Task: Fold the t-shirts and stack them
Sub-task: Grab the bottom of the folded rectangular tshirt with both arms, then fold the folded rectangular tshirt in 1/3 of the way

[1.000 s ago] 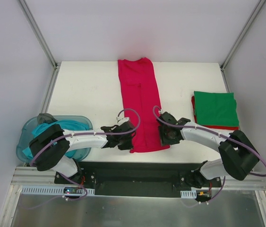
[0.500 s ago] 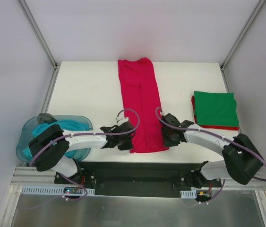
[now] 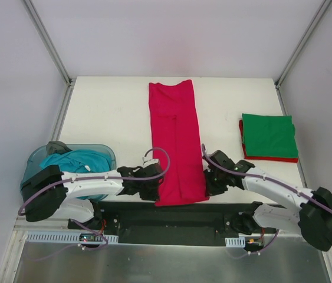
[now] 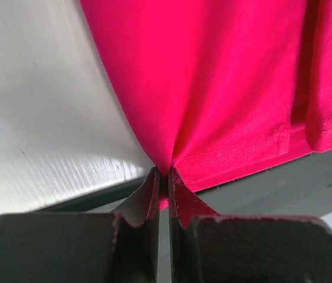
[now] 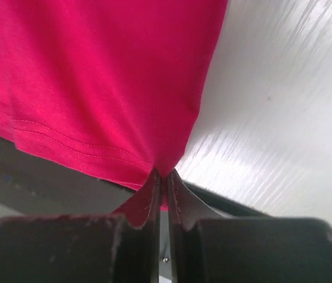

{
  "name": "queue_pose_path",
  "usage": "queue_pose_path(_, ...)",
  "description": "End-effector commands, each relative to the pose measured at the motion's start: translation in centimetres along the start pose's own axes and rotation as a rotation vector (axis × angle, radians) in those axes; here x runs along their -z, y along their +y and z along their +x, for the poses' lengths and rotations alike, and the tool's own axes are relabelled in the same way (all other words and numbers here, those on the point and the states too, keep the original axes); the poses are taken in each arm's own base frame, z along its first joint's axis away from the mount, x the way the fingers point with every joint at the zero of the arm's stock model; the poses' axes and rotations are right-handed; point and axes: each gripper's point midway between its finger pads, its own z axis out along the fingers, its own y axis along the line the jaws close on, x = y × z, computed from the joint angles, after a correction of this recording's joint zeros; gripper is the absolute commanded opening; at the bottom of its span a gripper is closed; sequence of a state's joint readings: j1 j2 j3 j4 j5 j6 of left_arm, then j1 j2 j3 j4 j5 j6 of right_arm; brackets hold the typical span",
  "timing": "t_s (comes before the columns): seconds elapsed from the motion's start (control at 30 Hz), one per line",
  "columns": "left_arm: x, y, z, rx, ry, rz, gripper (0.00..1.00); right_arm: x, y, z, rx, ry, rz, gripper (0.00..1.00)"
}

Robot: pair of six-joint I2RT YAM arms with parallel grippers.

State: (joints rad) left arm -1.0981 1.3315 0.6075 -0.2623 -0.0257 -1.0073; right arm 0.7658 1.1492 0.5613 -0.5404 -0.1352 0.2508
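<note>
You are folding the crimson t-shirt (image 3: 174,135), a long strip in the middle of the table (image 3: 107,118): the left gripper (image 4: 163,177) and the right gripper (image 5: 161,177) are each pinched tight on a near hem corner. Next, I judge, lift both corners evenly toward the far end. The wrist views prove the pinches; only the top view shows the whole strip.

Robot lab cell: white table (image 3: 107,112), blank white walls (image 3: 171,35), aluminium frame posts (image 3: 48,41).

Translucent blue tub (image 3: 31,164) at near-left corner of white table (image 3: 107,112) (grey walls around) — metal frame posts.
</note>
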Motion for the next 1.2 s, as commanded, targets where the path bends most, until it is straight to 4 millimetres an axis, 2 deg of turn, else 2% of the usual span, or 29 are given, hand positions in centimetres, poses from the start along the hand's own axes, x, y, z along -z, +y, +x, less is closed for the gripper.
queue_pose_path(0.0,1.7,1.3,2.8,-0.008,0.064,-0.022,0.00,1.9,-0.3,2.9,-0.001,0.048,-0.028,0.02)
queue_pose_path(0.2,3.2,-0.9,0.0,-0.007,-0.068,0.066,0.00,2.9,2.2,1.5,0.008,-0.013,-0.148,0.01)
queue_pose_path(0.3,4.0,-1.6,-2.0,-0.025,-0.161,0.075,0.00,3.7,2.6,-0.8,0.043,-0.082,-0.130,0.01)
queue_pose_path(0.47,5.0,-2.3,-6.1,-0.051,-0.289,0.079,0.00,5.1,3.0,-6.1,0.083,-0.192,-0.034,0.01)
queue_pose_path(0.53,5.0,-2.3,-8.6,-0.043,-0.339,0.099,0.00,5.5,2.9,-8.4,0.083,-0.237,0.012,0.01)
queue_pose_path(0.63,5.0,-3.0,-11.4,-0.042,-0.381,0.161,0.00,5.9,2.4,-12.0,0.077,-0.307,0.092,0.01)
queue_pose_path(0.77,5.4,-2.9,-15.4,-0.045,-0.428,0.179,0.00,6.6,2.2,-16.4,0.080,-0.387,0.137,0.01)
queue_pose_path(0.87,5.7,-2.9,-18.1,-0.054,-0.453,0.180,0.00,7.1,1.3,-19.6,0.056,-0.436,0.203,0.01)
queue_pose_path(0.97,5.6,-2.7,-20.4,-0.055,-0.465,0.174,0.00,7.1,0.5,-22.0,0.049,-0.446,0.219,0.01)
queue_pose_path(1.17,5.2,-2.1,-24.9,-0.043,-0.481,0.159,0.00,6.6,0.4,-26.7,0.057,-0.488,0.189,0.01)
